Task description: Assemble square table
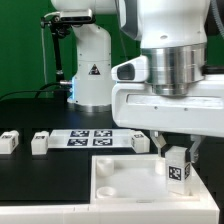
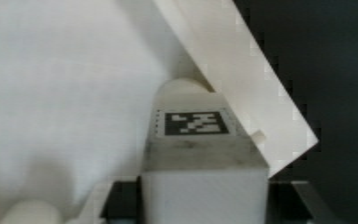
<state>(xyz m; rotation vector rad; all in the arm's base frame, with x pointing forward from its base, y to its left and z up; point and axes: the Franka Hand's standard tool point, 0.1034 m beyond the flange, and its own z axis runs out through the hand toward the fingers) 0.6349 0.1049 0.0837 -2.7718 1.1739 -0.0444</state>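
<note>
Pincer [image 1: 178, 158] squeezing a tagged leg [image 1: 179, 172] over the square top [image 1: 118, 190], we're right by its raised rim [image 2: 247, 85]!
We judge the leg light, stiff, smooth plastic, so gripping two flat sides near its upper end suits, tag face free. Top sits by the tabletop's edge nearest the exterior camera; a spare leg [image 1: 40, 143] lies beside the marker board [image 1: 88, 137], mid-table. Arm [image 1: 165, 60] points straight down, wrist vertical, leg upright just inside that rim; contact we cannot tell.
</note>
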